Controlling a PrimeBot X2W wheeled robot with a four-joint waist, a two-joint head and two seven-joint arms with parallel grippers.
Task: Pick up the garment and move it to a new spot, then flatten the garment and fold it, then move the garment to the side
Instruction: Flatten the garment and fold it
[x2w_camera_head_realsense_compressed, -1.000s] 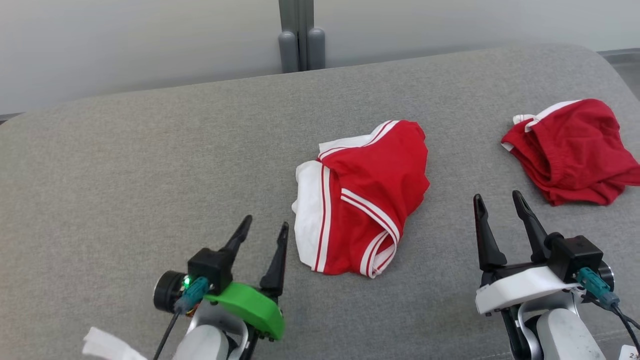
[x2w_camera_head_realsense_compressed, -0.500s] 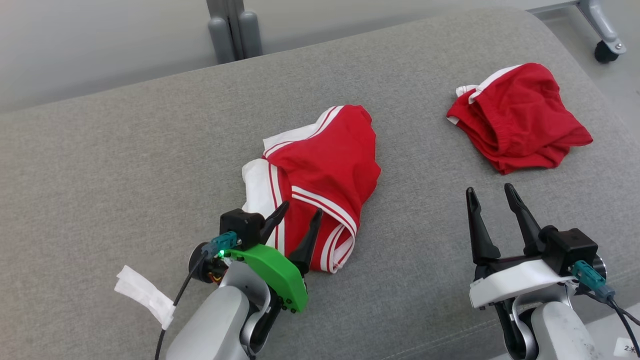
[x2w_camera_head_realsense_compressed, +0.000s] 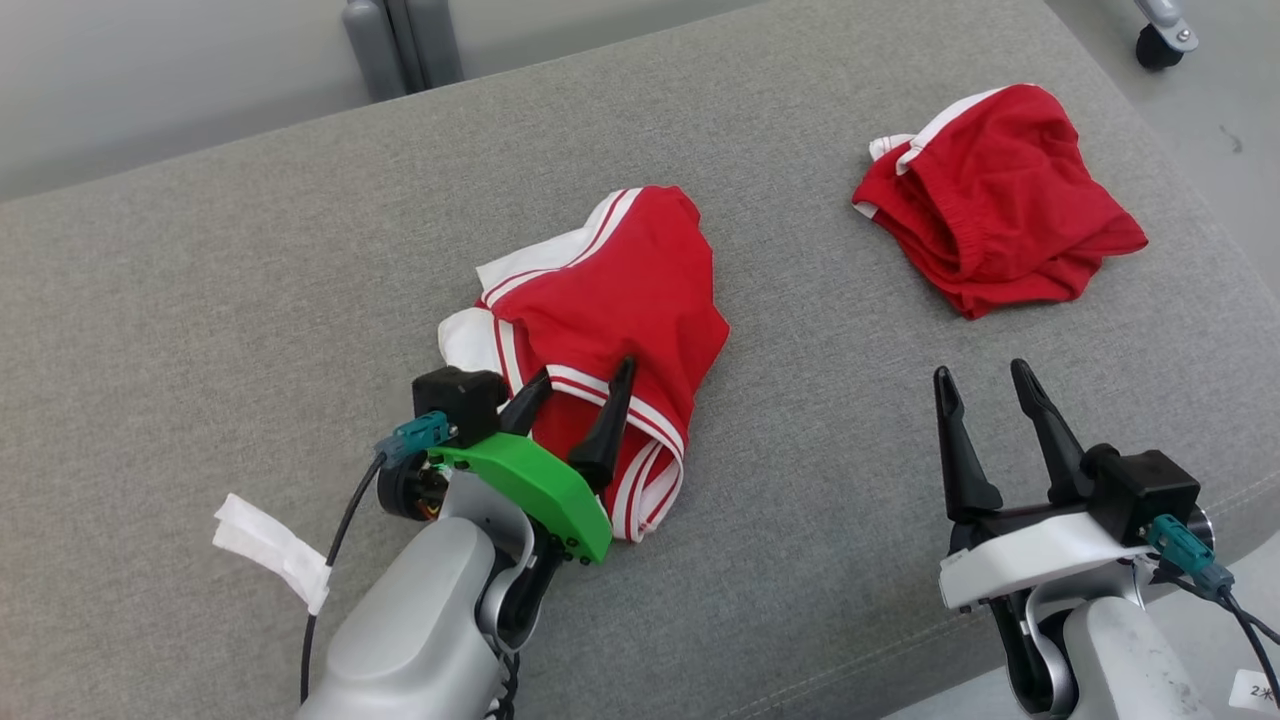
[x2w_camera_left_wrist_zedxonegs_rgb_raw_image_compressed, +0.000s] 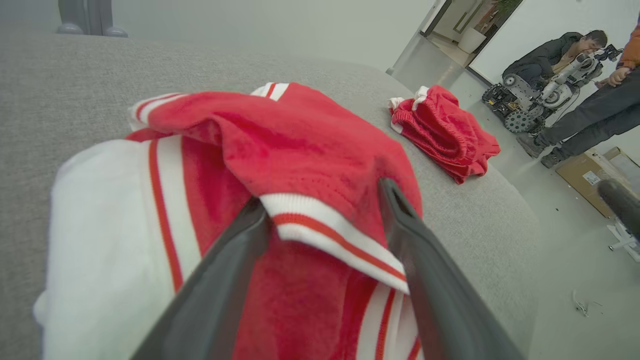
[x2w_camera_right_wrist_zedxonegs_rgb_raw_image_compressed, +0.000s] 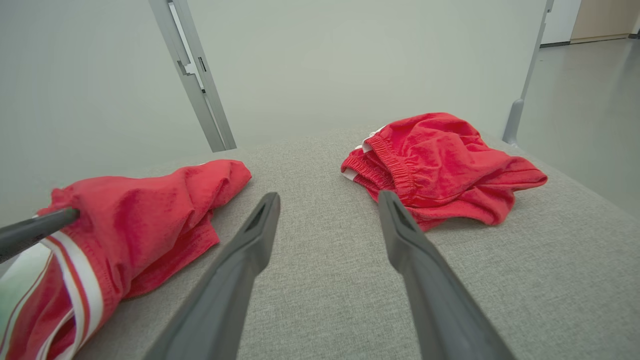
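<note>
1. Bright, soft, even light across all views.
2. Head view: sharp; a thin shadow hugs the lower right edge of the garment (x2w_camera_head_realsense_compressed: 620, 290) at centre.
3. Left wrist view: the left gripper (x2w_camera_left_wrist_zedxonegs_rgb_raw_image_compressed: 321, 192) blurs toward the bottom edge.
4. Right wrist view: wide-angle bending tilts the post (x2w_camera_right_wrist_zedxonegs_rgb_raw_image_compressed: 192, 75), upper left.

The left gripper (x2w_camera_left_wrist_zedxonegs_rgb_raw_image_compressed: 324, 196) is seen with its dark fingers (x2w_camera_left_wrist_zedxonegs_rgb_raw_image_compressed: 430, 280) spread wide, and a white-striped hem of the red and white garment (x2w_camera_left_wrist_zedxonegs_rgb_raw_image_compressed: 300, 140) lies between them. A second red garment (x2w_camera_left_wrist_zedxonegs_rgb_raw_image_compressed: 442, 132) is seen farther off on the grey cushion (x2w_camera_left_wrist_zedxonegs_rgb_raw_image_compressed: 75, 90). A crouching person (x2w_camera_left_wrist_zedxonegs_rgb_raw_image_compressed: 542, 62) is glimpsed beyond.
</note>
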